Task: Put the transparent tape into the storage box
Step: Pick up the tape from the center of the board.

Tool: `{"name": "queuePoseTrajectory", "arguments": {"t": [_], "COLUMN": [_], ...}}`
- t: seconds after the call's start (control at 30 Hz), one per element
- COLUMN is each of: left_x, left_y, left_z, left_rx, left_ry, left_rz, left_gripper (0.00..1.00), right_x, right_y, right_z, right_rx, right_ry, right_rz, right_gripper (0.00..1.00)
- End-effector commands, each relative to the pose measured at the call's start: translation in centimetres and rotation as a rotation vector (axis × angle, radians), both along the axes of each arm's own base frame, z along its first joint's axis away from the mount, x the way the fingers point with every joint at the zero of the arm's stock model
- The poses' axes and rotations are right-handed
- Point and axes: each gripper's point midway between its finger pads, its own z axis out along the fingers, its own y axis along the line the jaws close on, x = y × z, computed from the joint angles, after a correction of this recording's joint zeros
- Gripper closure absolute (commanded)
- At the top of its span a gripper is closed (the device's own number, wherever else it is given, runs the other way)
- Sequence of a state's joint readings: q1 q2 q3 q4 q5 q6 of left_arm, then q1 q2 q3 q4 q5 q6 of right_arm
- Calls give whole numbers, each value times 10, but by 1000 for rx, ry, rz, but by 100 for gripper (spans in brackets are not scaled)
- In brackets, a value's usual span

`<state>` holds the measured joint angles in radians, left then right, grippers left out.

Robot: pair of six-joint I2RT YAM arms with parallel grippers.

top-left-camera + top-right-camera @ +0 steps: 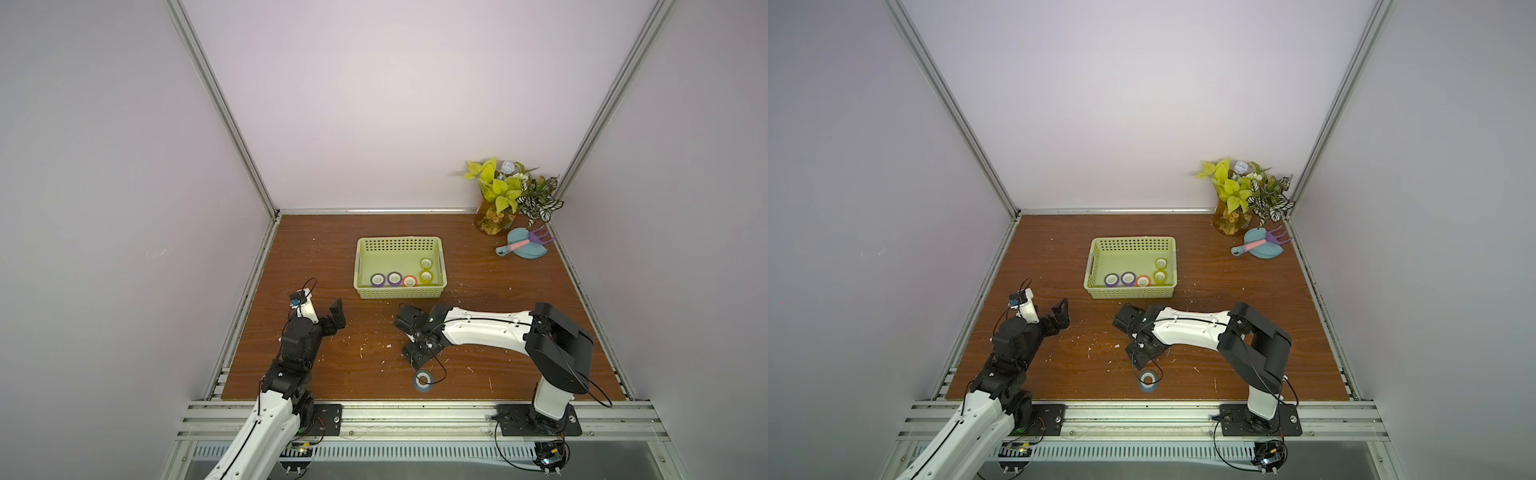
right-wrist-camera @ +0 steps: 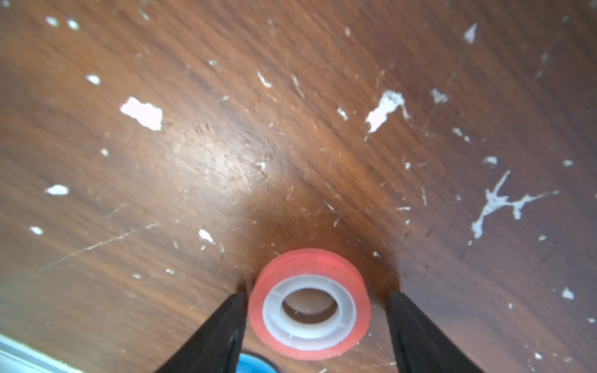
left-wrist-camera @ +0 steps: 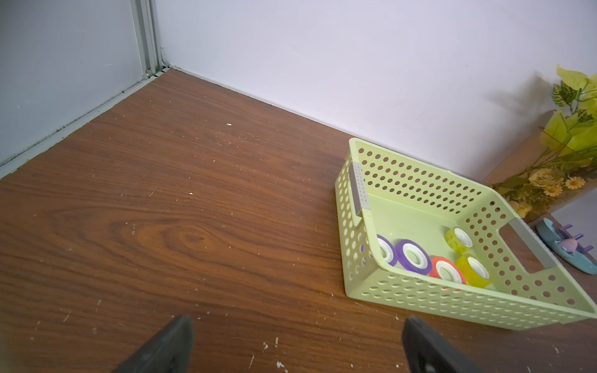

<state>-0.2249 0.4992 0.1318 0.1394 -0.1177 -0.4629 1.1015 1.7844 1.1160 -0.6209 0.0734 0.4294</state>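
Observation:
An orange-red roll of transparent tape (image 2: 310, 305) lies flat on the wooden table in the right wrist view. My right gripper (image 2: 316, 294) is open around it, one finger nearly touching the roll and the other a small gap away. In both top views that arm hides the roll. A blue-teal roll (image 1: 423, 379) (image 1: 1148, 380) lies just in front of the right gripper (image 1: 417, 353). The pale green storage box (image 1: 399, 240) (image 3: 420, 297) holds two purple rolls (image 1: 377, 279), an orange-red roll (image 1: 409, 281) and two yellow rolls (image 1: 426, 276). My left gripper (image 3: 298, 321) (image 1: 336, 316) is open and empty, left of the box.
A vase of artificial plants (image 1: 496, 216) stands in the far right corner. Beside it lies a blue dustpan (image 1: 528, 247) with a small purple rake. White flecks litter the table. Aluminium rails edge the table on all sides.

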Motion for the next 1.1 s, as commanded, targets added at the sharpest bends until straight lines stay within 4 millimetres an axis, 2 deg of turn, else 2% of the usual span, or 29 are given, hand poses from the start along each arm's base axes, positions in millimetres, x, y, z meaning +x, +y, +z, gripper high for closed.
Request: {"name": "queuePoseTrajectory", "arguments": {"t": [0.0, 0.27, 0.6, 0.77, 1.07], "left_x": [0, 0, 0, 0, 0], "left_y": [5, 5, 5, 5, 4], "left_z": [0, 0, -1, -1, 0], "left_rx": [2, 3, 3, 3, 1], "left_ry": [-10, -9, -8, -8, -11], "left_rz": [21, 19, 19, 19, 17], "left_gripper": [0, 0, 0, 0, 0], "right_x": [-3, -2, 0, 8, 29], "right_y": [-1, -2, -1, 3, 13], "right_z": [-2, -5, 1, 16, 57], "right_rx": [-23, -32, -33, -24, 24], "right_ry": [6, 5, -7, -45, -129], "right_rz": [-4, -3, -4, -5, -5], "right_gripper": [27, 38, 41, 43, 43]}}
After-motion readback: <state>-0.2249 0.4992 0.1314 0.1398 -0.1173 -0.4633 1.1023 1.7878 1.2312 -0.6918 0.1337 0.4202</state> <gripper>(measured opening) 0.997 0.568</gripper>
